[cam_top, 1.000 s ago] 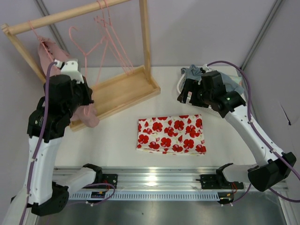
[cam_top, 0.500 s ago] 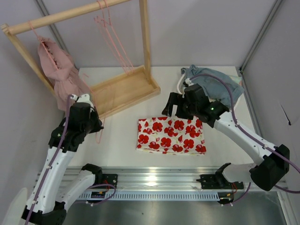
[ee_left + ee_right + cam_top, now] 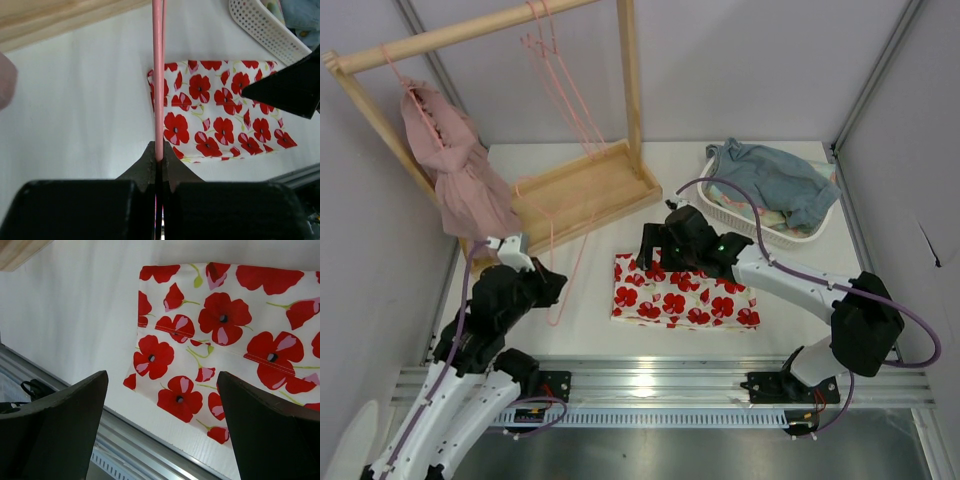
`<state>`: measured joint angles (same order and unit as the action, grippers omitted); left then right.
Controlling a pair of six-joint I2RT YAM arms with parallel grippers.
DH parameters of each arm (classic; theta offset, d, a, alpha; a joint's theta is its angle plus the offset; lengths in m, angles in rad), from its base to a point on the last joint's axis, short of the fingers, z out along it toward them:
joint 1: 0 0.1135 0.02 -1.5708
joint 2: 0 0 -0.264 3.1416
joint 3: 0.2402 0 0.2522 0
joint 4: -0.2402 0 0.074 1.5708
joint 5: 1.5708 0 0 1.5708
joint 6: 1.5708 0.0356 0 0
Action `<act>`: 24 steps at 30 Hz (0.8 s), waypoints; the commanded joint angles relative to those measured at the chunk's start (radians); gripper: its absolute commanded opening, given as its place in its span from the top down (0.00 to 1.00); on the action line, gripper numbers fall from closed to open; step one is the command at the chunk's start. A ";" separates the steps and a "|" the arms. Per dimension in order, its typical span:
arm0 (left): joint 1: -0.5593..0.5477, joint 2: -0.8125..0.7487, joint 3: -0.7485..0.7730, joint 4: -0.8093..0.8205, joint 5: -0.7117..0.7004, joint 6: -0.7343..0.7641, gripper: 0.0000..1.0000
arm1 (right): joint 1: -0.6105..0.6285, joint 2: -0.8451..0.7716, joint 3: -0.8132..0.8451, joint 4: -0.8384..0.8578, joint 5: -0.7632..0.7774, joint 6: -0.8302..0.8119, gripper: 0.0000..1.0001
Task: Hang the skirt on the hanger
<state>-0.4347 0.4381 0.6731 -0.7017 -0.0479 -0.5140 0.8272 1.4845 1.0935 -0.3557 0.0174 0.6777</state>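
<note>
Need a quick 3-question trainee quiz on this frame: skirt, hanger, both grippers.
1. True or false: the skirt hangs on the hanger.
2. Pick one: the left gripper is shut on A) the hanger, B) the skirt, C) nothing.
3. Short answer: how do the right gripper's jaws stand, and what lies under them?

Key
1. False. It lies flat on the table.
2. A.
3. Open, over the skirt.
</note>
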 commanded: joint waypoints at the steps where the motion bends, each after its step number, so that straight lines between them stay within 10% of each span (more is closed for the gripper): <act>1: -0.048 -0.016 -0.081 0.119 0.011 -0.089 1.00 | 0.041 0.013 0.012 0.093 0.098 0.029 0.03; 24: -0.335 -0.087 -0.284 0.134 -0.334 -0.281 1.00 | 0.233 0.321 0.149 0.051 0.234 0.102 0.09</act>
<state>-0.7532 0.3534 0.3809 -0.5938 -0.3222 -0.7609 1.0454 1.7618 1.1625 -0.2874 0.2050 0.7628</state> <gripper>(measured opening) 0.033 0.917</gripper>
